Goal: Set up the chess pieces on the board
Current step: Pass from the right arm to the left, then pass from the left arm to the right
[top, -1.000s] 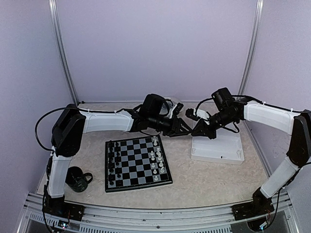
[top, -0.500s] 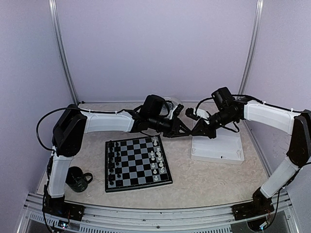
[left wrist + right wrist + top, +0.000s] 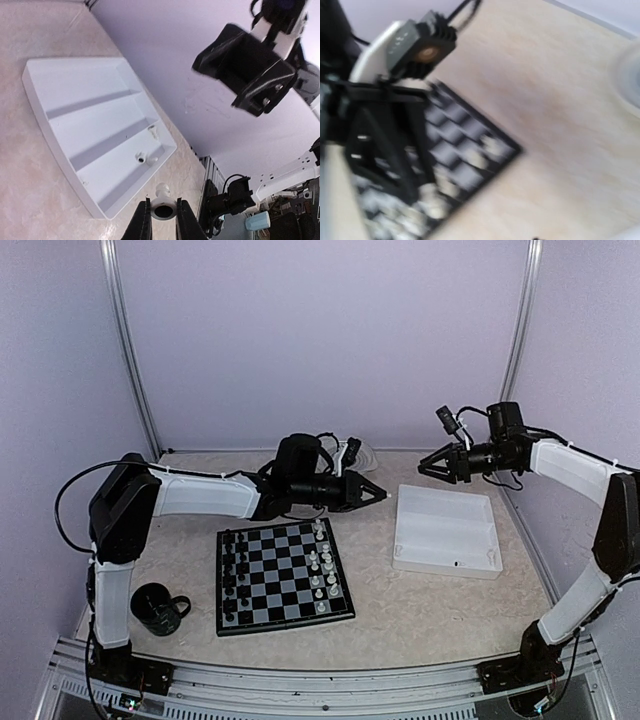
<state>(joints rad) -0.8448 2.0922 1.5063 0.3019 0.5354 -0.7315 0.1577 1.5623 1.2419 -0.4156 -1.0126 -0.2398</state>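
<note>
The board [image 3: 283,575] lies in front of the left arm, with black chess pieces [image 3: 236,570] along its left side and white ones [image 3: 321,562] along its right. My left gripper [image 3: 377,492] hovers between the board and the white tray, shut on a white chess piece [image 3: 164,192] held sideways by its base. In the left wrist view the fingers [image 3: 142,225] pinch that base. My right gripper [image 3: 428,467] hangs above the tray's far edge, jaws spread, nothing between them. Two white pieces [image 3: 145,158] and one more [image 3: 152,131] lie in the tray. The right wrist view is blurred and shows the board [image 3: 451,145].
The white compartment tray [image 3: 447,532] sits right of the board. A black mug [image 3: 155,608] stands near the left arm's base. A small white object [image 3: 355,453] lies at the back wall. Walls close in on three sides.
The two grippers were together over the tray's left edge. The right gripper has opened and pulled back to the right. The left gripper has drawn slightly left with the white piece in it.
</note>
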